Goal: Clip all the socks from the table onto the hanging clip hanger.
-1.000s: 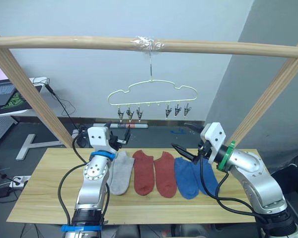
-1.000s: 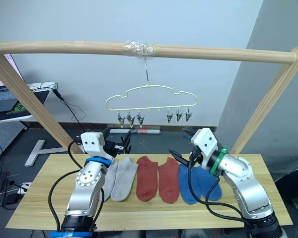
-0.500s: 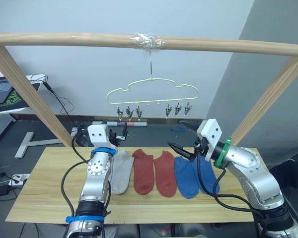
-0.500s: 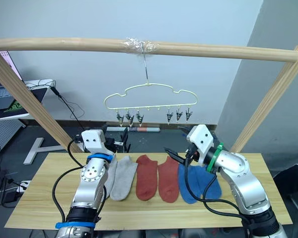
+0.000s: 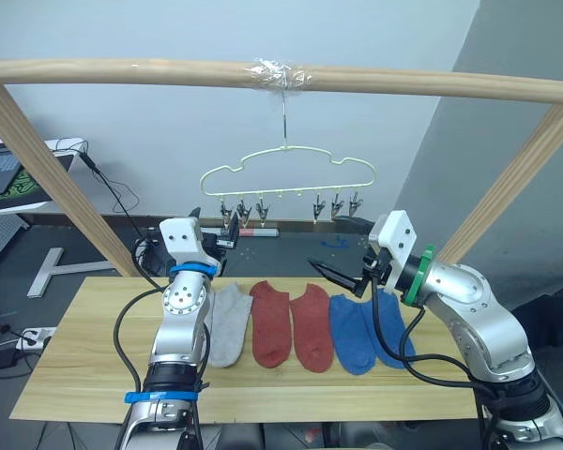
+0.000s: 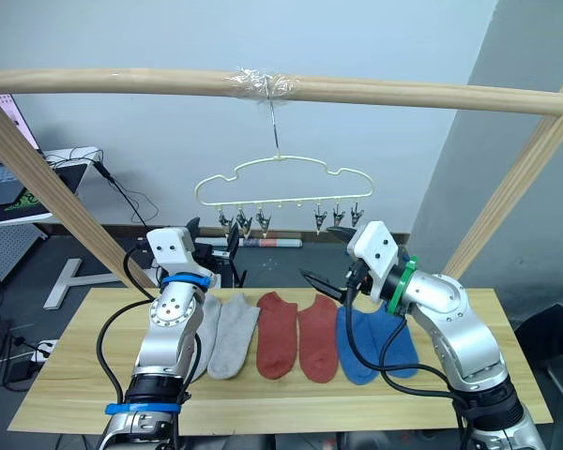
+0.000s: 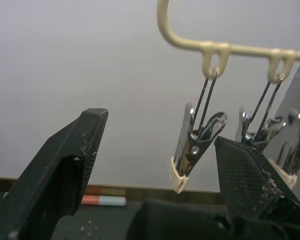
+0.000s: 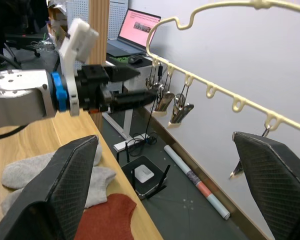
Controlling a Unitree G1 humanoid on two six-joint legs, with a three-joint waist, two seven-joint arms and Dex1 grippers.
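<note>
six socks [image 5: 291,323] lie flat on the table [image 5: 84,361] below the clip hanger [image 5: 286,178], none clipped yet; left gripper [image 5: 227,236] and right gripper [image 5: 342,253], both wide and empty, hover beside its clips.

I see six socks [image 5: 291,323] flat in a row mid-table [image 5: 84,356]: grey, rust red, blue pairs. The pale yellow clip hanger [image 5: 286,178] hangs above the far edge, its clips empty.

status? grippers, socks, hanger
Left gripper open, empty, raised at the clip hanger's leftmost clip. Right gripper open, empty. All six socks flat on the table. Nothing clipped.
</note>
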